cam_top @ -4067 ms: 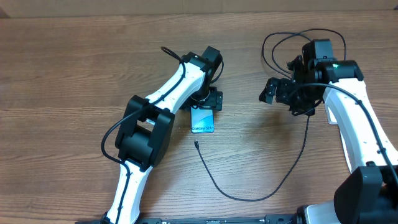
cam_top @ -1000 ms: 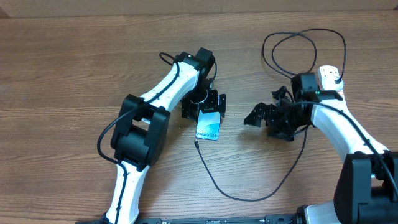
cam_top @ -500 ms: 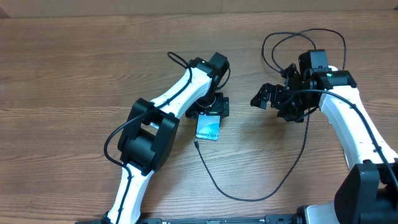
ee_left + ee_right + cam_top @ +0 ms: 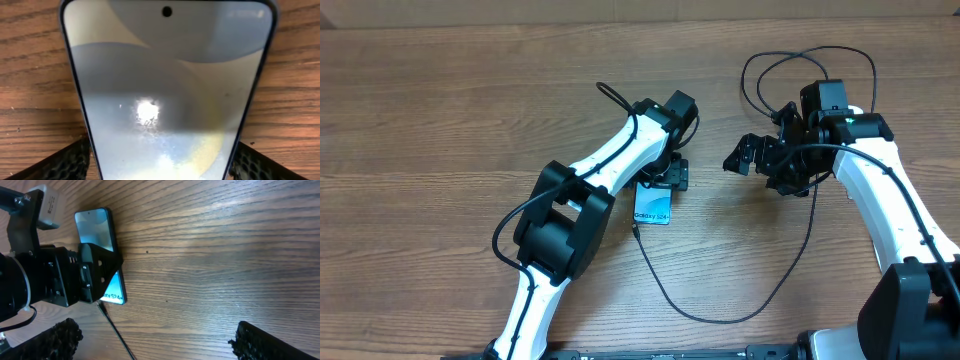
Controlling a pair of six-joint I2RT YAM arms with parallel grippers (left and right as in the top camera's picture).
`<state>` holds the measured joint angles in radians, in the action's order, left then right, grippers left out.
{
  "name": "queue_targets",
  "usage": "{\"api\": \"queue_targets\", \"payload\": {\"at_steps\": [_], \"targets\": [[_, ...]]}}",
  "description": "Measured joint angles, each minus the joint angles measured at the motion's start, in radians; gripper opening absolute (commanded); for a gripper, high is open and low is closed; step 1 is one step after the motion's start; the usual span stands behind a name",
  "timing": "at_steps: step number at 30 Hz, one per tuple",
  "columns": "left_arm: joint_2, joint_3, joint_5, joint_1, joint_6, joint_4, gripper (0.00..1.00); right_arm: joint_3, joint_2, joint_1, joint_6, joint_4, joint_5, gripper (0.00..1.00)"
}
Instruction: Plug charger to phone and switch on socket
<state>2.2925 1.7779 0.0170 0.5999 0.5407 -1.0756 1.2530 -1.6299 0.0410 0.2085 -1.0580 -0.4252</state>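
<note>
Wood table (image 4: 430, 110): brown grain everywhere. Both arms reach in from the near edge, the left one slanting up toward the middle and the right one curving in from the right side.

Phone (image 4: 653, 207): flat on the table near the middle, light blue screen facing up. The end with the "Galaxy S24" text points at the near edge, and the other end sits under the left arm's wrist. The left wrist view is basically all phone, with the camera hole at the top and lamp glare mid-screen.

Left gripper (image 4: 161, 147): right over the phone and pointing down at it, jaws spread wide with the phone between them. Black ribbed fingers (image 4: 75, 160) show in both lower corners of the wrist view, tight up against the phone's long edges. Honestly can't tell if they're pinching it or just sitting beside it.

Right gripper (image 4: 758, 166): well to the right of the phone, up off the wood, wide open with nothing between the jaws. Its wrist camera looks across bare wood at the phone and the left gripper.

Charger (image 4: 720, 320): thin black cable. The tiny tip lies on the wood just beside the phone's near left corner, not in the port as far as I can see. From there it swoops toward the near edge, bends back up under the right arm, then makes big loops on the far side. The arm hides its far end.

Socket: can't make it out, the right arm covers that spot.
</note>
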Motion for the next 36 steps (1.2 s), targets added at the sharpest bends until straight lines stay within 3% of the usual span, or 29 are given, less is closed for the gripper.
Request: {"api": "queue_targets", "payload": {"at_steps": [4,8,13,21,28,36], "targets": [[-0.002,-0.004,-0.003,-0.002,0.000,0.008,0.84,0.000,0.000,0.000,0.000,-0.001,0.012,1.00],[-0.003,-0.005,-0.002,-0.002,-0.001,0.011,0.98,0.000,0.000,0.000,0.000,-0.002,0.015,1.00],[-0.004,-0.005,0.001,0.001,0.008,0.019,1.00,0.000,0.000,0.000,0.000,-0.002,0.015,1.00],[-0.005,-0.005,-0.007,0.000,0.012,0.017,0.74,0.000,0.000,0.000,0.000,-0.002,0.015,1.00],[-0.005,0.002,-0.001,-0.006,0.011,0.004,0.68,0.000,0.000,0.000,0.001,-0.006,0.015,1.00],[0.027,0.063,0.054,-0.057,-0.001,-0.130,0.69,0.000,0.000,0.000,0.000,-0.005,-0.005,1.00]]}}
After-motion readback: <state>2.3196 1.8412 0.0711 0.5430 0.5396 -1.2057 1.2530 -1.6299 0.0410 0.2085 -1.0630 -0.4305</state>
